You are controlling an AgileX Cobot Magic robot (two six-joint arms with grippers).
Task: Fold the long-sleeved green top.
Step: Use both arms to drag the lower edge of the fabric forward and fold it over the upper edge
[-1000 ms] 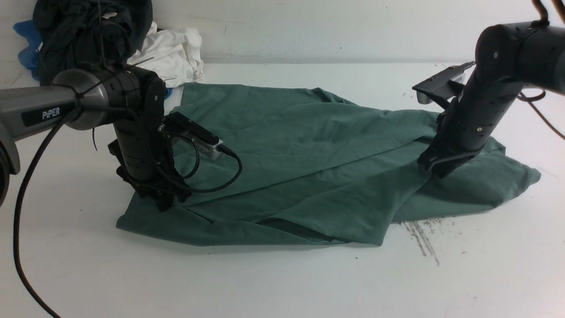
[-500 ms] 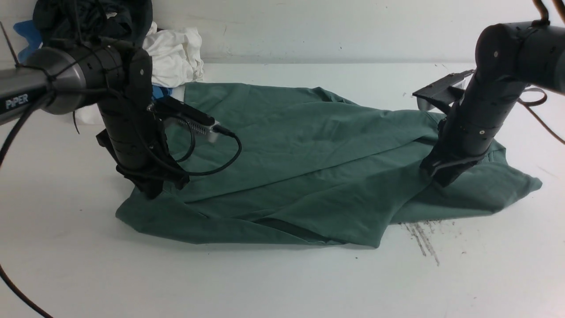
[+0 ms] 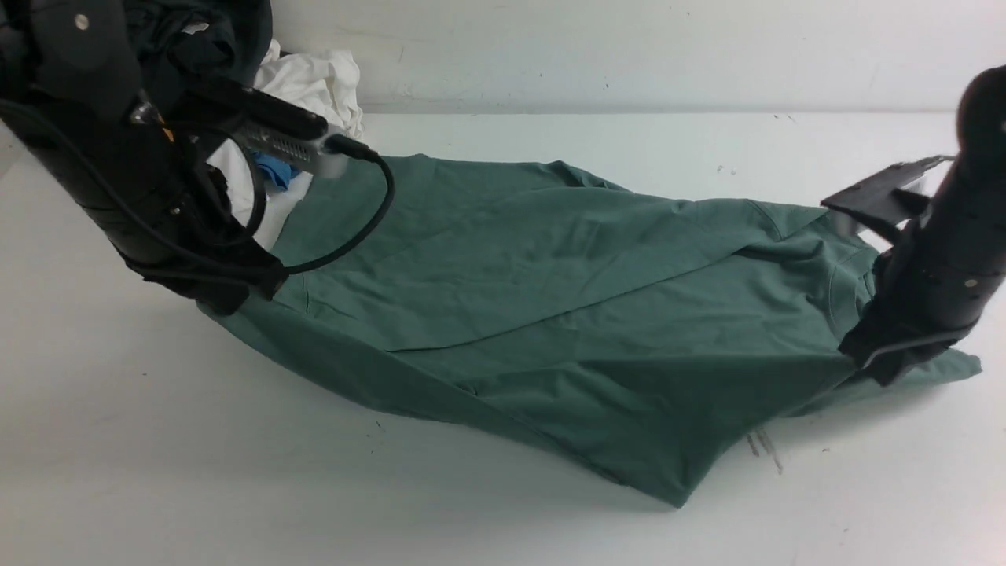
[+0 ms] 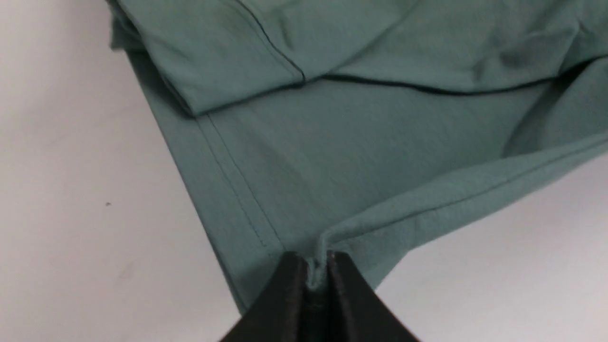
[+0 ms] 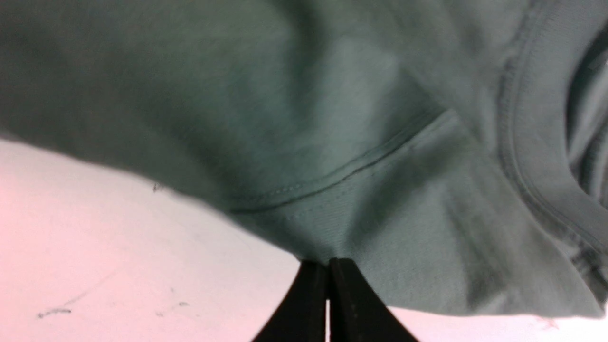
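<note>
**Front view with both wrist views.** Your left arm (image 3: 118, 157) was cut off by the upper left edge of the frame, and its own bulk hid the fingertips of the left gripper (image 3: 236, 292). The left wrist view supplied them: the jaws stood almost together, pinching a small pleat at a stitched hem corner of the green long-sleeved top (image 3: 550, 314).

Your right arm (image 3: 943, 267) was cut off at the right edge, and the right gripper (image 3: 879, 365) showed no fingertips in the front view either. In the blurred right wrist view its jaws were pressed together on a fold of the top beside a seam, near the ribbed neckband (image 5: 527, 156).

The top stretched across the middle of the frame between the two grippers. Its sleeves could not be told apart from the overlapping folds. The near edge sagged to a point at lower centre-right, and you could not tell whether that point touched the table (image 3: 236, 487).

Bare table filled the whole bottom of the frame, and more lay behind the top at upper centre and upper right, up to the wall (image 3: 629, 47). Grey scuff marks (image 3: 766, 450) lay just right of the sagging point.

At upper left, a dark garment (image 3: 196, 31), a white garment (image 3: 314, 86) and a blue garment (image 3: 277, 169) were heaped against the wall. They were partly hidden by the left arm's wrist camera (image 3: 283, 134) and cable (image 3: 377, 212), and lay close to the top's far corner.
</note>
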